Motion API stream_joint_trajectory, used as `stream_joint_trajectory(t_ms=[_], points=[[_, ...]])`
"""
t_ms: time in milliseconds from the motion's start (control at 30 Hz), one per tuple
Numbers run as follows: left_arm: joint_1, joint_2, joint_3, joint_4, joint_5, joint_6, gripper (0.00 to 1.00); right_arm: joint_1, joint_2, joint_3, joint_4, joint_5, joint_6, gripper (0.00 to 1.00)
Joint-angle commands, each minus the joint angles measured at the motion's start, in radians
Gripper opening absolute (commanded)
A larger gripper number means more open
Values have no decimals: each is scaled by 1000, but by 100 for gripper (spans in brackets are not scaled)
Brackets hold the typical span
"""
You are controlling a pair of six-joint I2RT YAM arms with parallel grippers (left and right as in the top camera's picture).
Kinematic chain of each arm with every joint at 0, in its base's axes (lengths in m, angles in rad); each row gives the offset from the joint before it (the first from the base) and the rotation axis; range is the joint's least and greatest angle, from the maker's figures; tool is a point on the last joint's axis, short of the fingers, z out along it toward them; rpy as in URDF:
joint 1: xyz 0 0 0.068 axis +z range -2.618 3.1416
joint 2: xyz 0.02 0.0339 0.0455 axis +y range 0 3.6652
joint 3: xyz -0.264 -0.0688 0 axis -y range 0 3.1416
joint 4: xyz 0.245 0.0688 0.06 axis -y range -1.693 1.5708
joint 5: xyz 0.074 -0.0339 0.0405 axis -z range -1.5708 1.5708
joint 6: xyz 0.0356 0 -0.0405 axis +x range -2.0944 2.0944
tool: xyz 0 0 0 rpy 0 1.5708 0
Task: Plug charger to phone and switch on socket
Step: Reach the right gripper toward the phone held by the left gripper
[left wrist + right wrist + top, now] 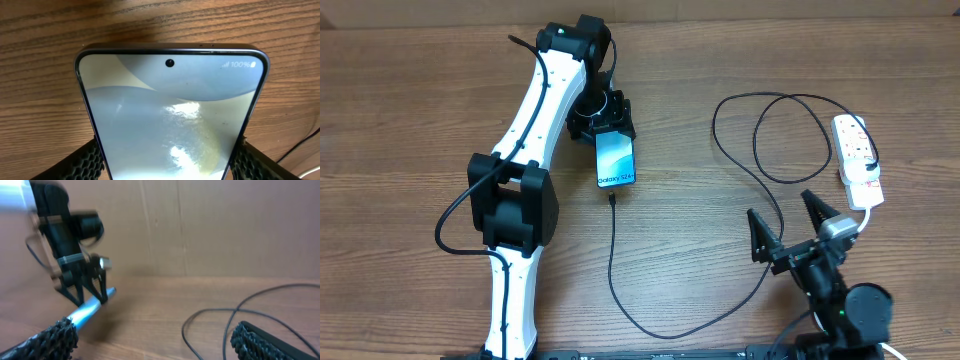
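Observation:
The phone (616, 160) is held above the table with its cyan screen up; it fills the left wrist view (170, 120). My left gripper (603, 122) is shut on the phone's far end, with a finger on each long side. The charger cable (612, 260) has its black tip at the phone's near end, then loops right to the socket. The socket (857, 160), a white power strip, lies at the far right. My right gripper (788, 230) is open and empty, left of the socket's near end, and the cable shows between its fingers (210, 325).
The wooden table (700, 70) has a cardboard wall behind it in the right wrist view (225, 230). The left arm (525, 170) stretches along the left side. The socket's thick white cord (868, 218) runs toward the right arm's base.

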State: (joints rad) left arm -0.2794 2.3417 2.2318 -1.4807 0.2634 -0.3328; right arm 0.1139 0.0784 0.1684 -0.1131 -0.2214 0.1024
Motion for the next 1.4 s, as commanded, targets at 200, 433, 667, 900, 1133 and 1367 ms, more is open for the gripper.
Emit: stream_joint_trajectory(t_ms=[200,433,667,900,1133,1367], points=[[6,-1,29,3,34,19,68,4,379,556,-314,19,36,100],[6,-1,29,13,34,19,68,4,832,1035,-733,-75,36,100],[6,-1,29,31,34,15,68,4,1214,1277,-904,-305,36,100],[6,-1,29,34,79,7,66,6,1440,1273,-895,-483,35,85],[6,-1,29,29,158,4,65,103,1618,1257,-770,-538,31,82],[6,-1,29,25,183,12,64,224,1740,1257,-613,-539,112,82]])
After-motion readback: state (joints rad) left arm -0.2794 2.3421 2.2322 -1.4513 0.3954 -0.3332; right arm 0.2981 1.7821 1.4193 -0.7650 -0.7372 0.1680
